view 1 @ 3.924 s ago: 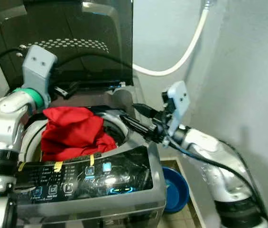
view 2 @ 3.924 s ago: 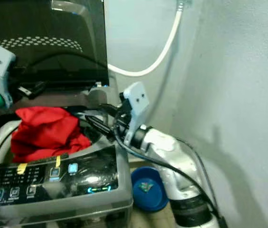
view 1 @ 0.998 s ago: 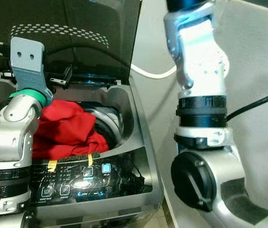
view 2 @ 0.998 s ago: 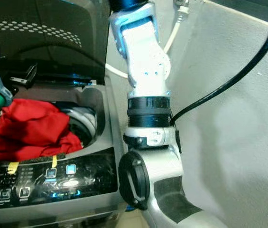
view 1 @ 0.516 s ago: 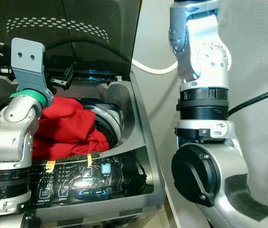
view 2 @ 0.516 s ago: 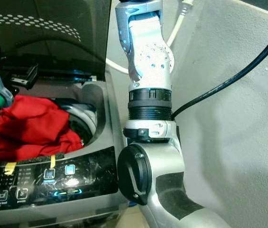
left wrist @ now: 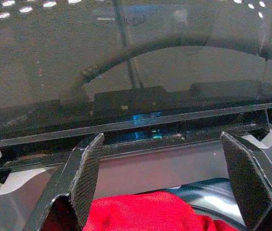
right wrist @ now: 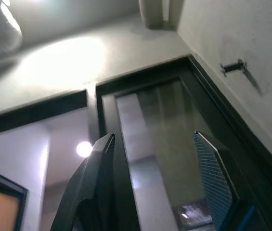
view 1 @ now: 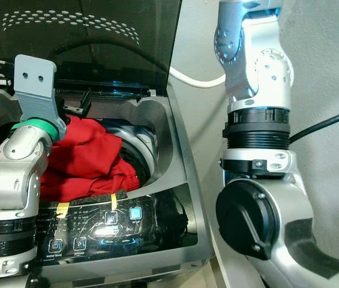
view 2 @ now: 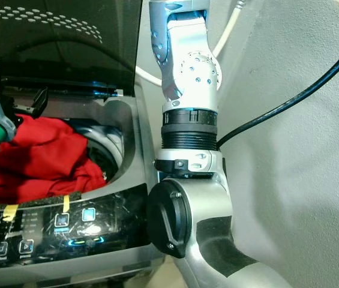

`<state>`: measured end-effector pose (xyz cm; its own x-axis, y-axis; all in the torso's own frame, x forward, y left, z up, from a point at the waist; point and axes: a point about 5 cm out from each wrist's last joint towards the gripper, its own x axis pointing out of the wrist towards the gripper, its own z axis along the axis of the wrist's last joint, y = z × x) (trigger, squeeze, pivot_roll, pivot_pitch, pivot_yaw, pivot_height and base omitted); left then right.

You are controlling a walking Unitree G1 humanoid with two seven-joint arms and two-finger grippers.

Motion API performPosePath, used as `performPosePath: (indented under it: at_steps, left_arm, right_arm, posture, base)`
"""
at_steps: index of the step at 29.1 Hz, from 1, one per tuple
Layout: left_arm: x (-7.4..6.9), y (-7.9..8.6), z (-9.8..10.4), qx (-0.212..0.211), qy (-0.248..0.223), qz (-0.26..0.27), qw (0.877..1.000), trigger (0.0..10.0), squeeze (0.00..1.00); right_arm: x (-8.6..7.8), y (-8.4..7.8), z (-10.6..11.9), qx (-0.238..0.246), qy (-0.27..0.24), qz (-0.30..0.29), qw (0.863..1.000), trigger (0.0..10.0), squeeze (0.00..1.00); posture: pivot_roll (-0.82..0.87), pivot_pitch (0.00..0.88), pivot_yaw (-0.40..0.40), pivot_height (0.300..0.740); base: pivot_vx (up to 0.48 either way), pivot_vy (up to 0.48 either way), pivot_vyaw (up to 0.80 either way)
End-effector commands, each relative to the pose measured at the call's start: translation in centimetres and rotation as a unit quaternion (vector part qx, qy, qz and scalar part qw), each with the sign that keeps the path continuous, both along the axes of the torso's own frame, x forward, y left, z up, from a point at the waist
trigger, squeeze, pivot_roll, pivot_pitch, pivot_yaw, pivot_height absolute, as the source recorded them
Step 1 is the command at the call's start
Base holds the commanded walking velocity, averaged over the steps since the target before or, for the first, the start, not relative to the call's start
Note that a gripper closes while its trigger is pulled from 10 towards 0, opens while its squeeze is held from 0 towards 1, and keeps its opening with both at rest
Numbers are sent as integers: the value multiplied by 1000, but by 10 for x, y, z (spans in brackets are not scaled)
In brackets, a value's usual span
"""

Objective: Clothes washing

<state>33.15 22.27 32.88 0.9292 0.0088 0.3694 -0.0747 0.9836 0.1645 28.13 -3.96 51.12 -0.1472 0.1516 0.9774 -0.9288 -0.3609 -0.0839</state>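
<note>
My left gripper (left wrist: pixel 162 183) gapes wide and empty over the crumpled red garment (view 1: pixel 88 159), heaped at nine o'clock in the grey top-loading washing machine (view 1: pixel 175 174). My right gripper (right wrist: pixel 155 185) points, seemingly, ceilingward, spread, holding nothing.

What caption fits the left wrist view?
Open left tool hovering over red clothes in the washer, facing the raised lid.
</note>
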Motion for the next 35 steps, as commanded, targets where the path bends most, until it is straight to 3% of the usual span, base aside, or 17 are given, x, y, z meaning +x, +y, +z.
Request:
performPosePath:
  at_steps: [1, 7, 14, 16, 18, 19, 24, 31, 35]
  left_arm:
    - [-2, -3, 0, 3, -2, -5, 1000, 10000, 0]
    - [-4, -3, -4, 1, 3, -3, 1000, 10000, 0]
    - [-5, -4, -4, 2, 5, -4, 1000, 10000, 0]
    - [-5, -3, -4, 2, 5, -3, 1000, 10000, 0]
    - [-6, -2, -5, 1, 5, 0, 1000, 10000, 0]
    - [-6, -1, -6, -2, 4, 2, 1000, 10000, 0]
    - [-6, -1, -7, -3, 5, 3, 1000, 10000, 0]
    - [-6, -4, -8, -4, 8, -3, 1000, 10000, 0]
    - [-6, -4, -8, 0, 9, -1, 1000, 10000, 0]
  right_arm:
    - [6, -4, -5, 4, 11, -19, 1000, 10000, 0]
    - [15, -12, -6, 38, 55, 4, 998, 10000, 0]
    - [10, -13, -5, 40, 42, 9, 998, 10000, 0]
    - [8, -9, -4, 20, 24, -23, 999, 10000, 0]
    - [12, -10, -4, 27, 45, -25, 998, 10000, 0]
    - [21, -16, -5, 53, 90, -14, 994, 10000, 0]
    - [31, -20, -6, 35, 109, -35, 993, 10000, 0]
    - [6, -2, 1, 35, 46, 7, 998, 10000, 0]
    - [4, 1, 0, 21, 31, -11, 999, 10000, 0]
  posture:
    - [-12, 159, -140, 740]
    - [-5, 174, -147, 740]
    - [-2, 173, -150, 740]
    - [-5, 175, -152, 740]
    - [-12, 169, -156, 740]
    - [-15, 166, -157, 740]
    - [-19, 165, -159, 740]
    - [-18, 177, -152, 740]
    - [-15, 176, -151, 740]
  base:
    - [0, 0, 0]
    - [0, 0, 0]
    - [0, 0, 0]
    - [0, 0, 0]
    - [0, 0, 0]
    - [0, 0, 0]
    - [0, 0, 0]
    - [0, 0, 0]
    - [0, 0, 0]
